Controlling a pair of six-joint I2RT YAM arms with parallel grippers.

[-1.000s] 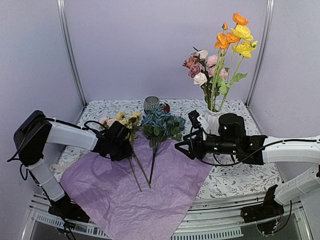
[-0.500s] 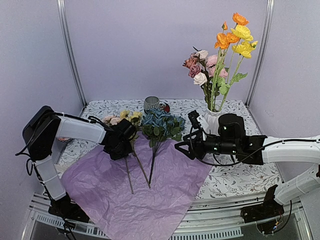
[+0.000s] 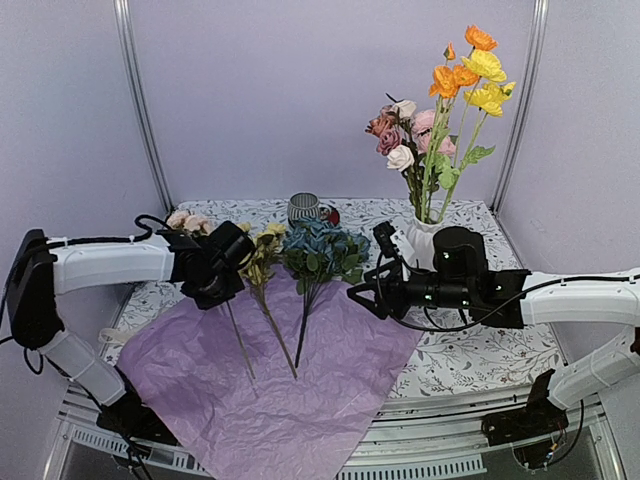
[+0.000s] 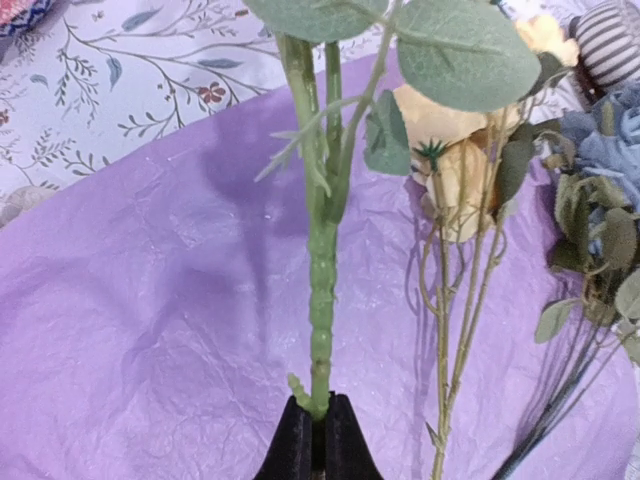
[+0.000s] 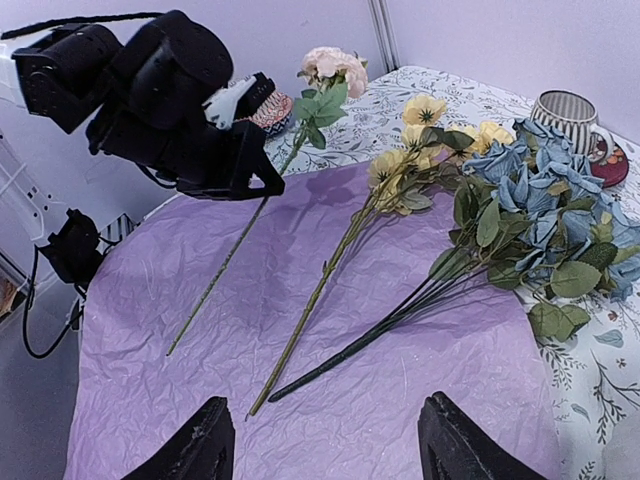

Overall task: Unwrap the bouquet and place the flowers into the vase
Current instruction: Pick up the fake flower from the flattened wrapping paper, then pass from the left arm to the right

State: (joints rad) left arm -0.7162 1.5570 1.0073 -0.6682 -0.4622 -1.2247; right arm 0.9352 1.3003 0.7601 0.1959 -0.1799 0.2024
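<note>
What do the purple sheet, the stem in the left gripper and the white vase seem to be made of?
Purple sheet: thin tissue paper, matte, judging by its fine crinkles. Stem, clamped in the left gripper: probably moulded plastic, slightly waxy, with regular ridges, so an artificial flower. White vase: perhaps glazed ceramic, smooth and bright; only partly visible, so uncertain.

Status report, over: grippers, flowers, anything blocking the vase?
Left gripper, jaws shut on pink rose stem. Right gripper, jaws open, empty, over tissue paper. On it: yellow roses, blue roses. Vase partly behind right arm.
</note>
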